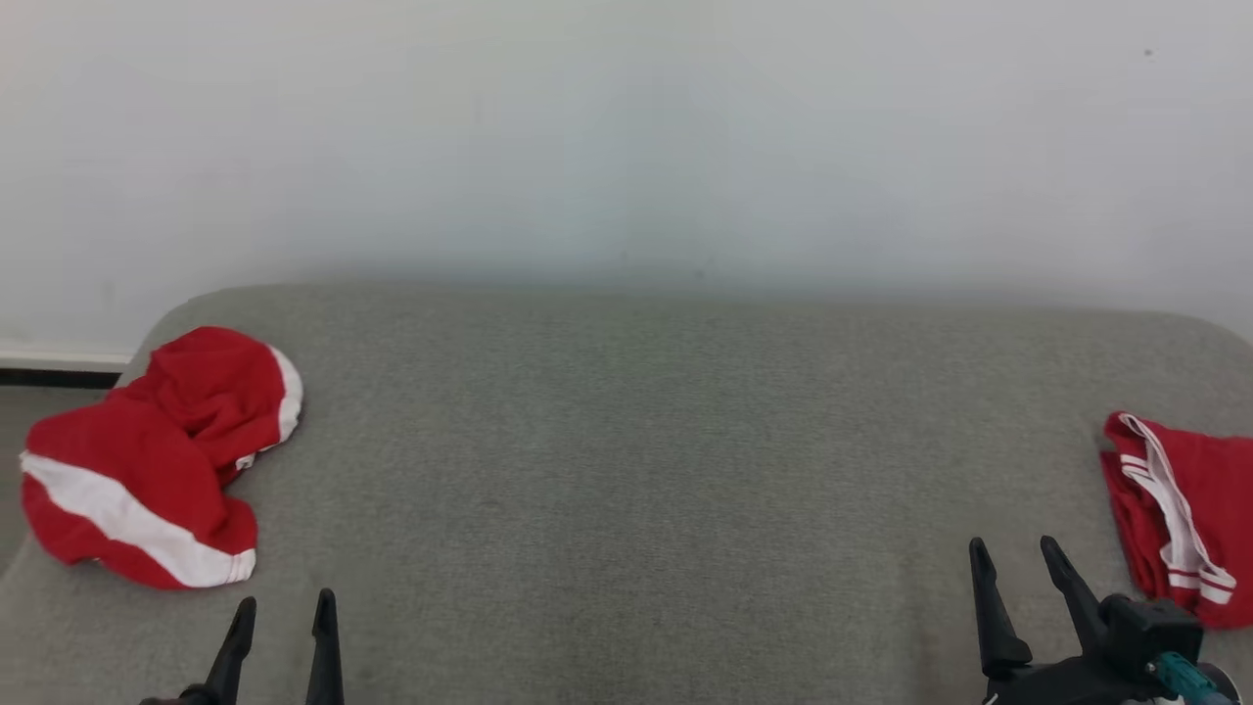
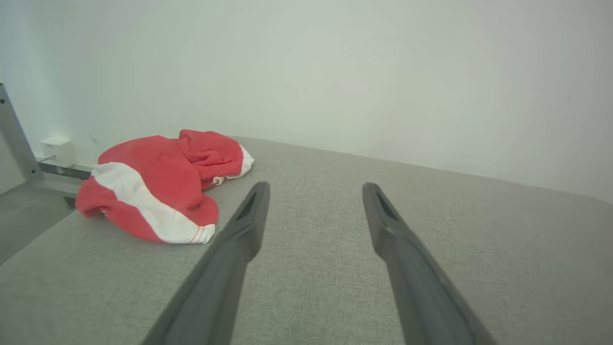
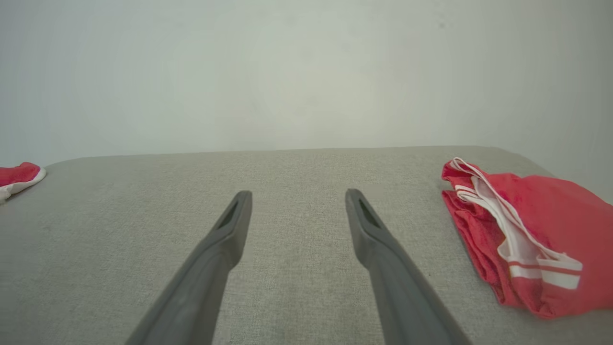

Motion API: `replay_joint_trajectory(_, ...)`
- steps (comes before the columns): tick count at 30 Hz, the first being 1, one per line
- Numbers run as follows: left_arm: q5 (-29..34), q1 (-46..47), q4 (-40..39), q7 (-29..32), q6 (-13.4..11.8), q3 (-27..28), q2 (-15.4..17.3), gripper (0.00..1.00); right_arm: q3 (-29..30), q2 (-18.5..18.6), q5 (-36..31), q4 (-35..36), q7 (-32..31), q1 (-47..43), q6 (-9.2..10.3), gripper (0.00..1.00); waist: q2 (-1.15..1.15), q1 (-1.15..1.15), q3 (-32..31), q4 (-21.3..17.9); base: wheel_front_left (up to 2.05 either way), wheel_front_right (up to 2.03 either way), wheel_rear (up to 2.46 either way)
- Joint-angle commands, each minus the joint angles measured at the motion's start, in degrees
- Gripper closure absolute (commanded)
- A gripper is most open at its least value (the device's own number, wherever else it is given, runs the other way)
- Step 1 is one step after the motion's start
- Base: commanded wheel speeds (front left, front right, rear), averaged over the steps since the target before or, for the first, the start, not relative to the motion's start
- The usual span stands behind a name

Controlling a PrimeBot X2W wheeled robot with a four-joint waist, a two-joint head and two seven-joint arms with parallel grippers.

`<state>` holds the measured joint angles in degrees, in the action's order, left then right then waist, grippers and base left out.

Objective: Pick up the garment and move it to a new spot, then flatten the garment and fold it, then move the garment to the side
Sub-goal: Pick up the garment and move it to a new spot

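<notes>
A red, white-striped garment [image 1: 147,460] lies crumpled at the grey surface's [image 1: 626,470] left edge, a second garment [image 1: 1214,490] folded at right.

Head view: left garment [image 1: 147,460] at left edge of table, right garment [image 1: 1184,519] at right edge, wall [image 1: 626,127] behind.

Head cam: high, facing forward-down over grey table top to wall [image 1: 626,127]. Both wrist cams: low, near the table top, facing same wall. Shared: crumpled red garment [image 1: 147,460], left in all three frames; folded red garment [image 1: 1184,519], right in head and right wrist.
</notes>
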<state>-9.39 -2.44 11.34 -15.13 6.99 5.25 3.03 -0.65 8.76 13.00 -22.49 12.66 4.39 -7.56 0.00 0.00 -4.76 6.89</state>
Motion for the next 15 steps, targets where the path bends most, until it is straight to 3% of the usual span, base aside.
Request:
replay_joint_trajectory(1,0.30,0.16,0.06,0.01,-0.09,0.51,0.50,0.00,-0.17,-0.55,-0.31,-0.06,0.46,-0.49,0.16,0.00,0.00,0.00,-0.16,6.37,0.00,0.00,0.00)
replay_joint_trajectory(5,0.33,-0.53,0.22,0.01,-0.04,0.95,1.26,0.00,-0.39,-1.36,-0.46,-0.42,0.70,-0.64,0.16,0.00,0.00,0.00,-0.48,11.85,0.00,0.00,0.00)
replay_joint_trajectory(15,-0.45,-2.86,-0.68,0.00,-0.74,3.53,2.19,0.00,-3.32,-2.15,-0.37,-1.72,1.22,1.69,0.16,0.00,0.00,0.00,-0.41,19.52,0.00,0.00,0.00)
